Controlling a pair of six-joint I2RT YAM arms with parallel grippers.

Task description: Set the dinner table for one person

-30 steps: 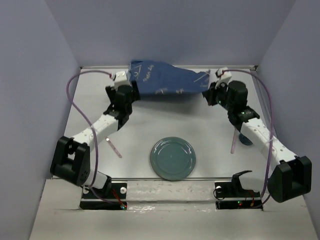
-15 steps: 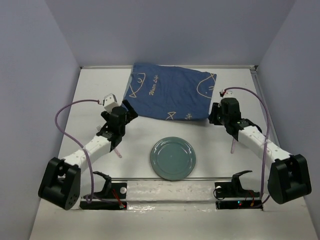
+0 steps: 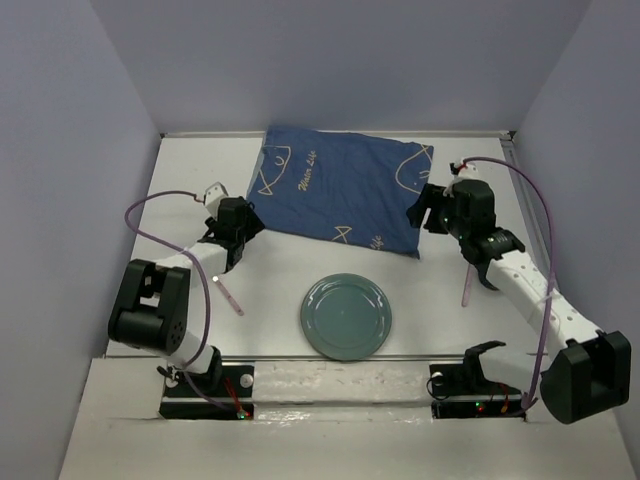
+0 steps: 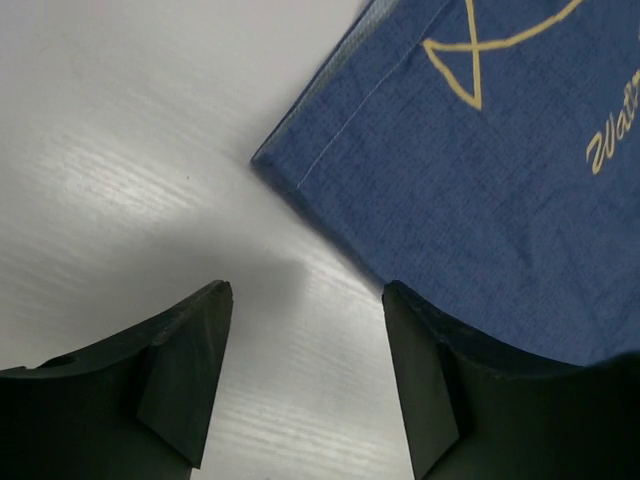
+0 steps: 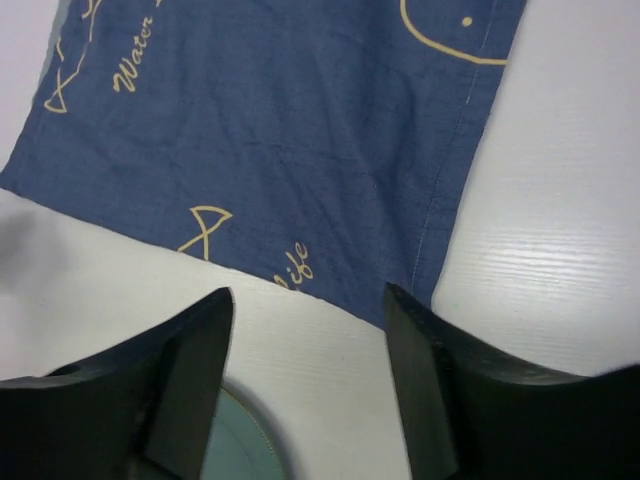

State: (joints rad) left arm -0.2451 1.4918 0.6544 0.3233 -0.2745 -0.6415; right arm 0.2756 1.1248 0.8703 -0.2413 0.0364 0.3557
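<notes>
The dinner table (image 3: 290, 262) is a white top. A dark blue fish-patterned cloth (image 3: 340, 188) lies flat at its back middle. A round green plate (image 3: 347, 316) sits near the front middle. My left gripper (image 3: 250, 222) is open just off the cloth's near left corner (image 4: 290, 165), with only bare table between its fingers (image 4: 306, 290). My right gripper (image 3: 420, 212) is open at the cloth's near right corner. In the right wrist view its jaws (image 5: 308, 292) stand over the cloth edge (image 5: 290, 140) and the plate rim (image 5: 245, 440), holding nothing.
A thin pink utensil (image 3: 228, 295) lies left of the plate and another (image 3: 466, 285) lies to its right, beside the right arm. Pale lavender walls (image 3: 80, 200) enclose the table on three sides. The arm bases sit on a rail (image 3: 340, 375) at the near edge.
The cloth, held bunched at the back a second ago, now lies spread flat. The right gripper has opened off it. Both grippers now hang by its near corners.
</notes>
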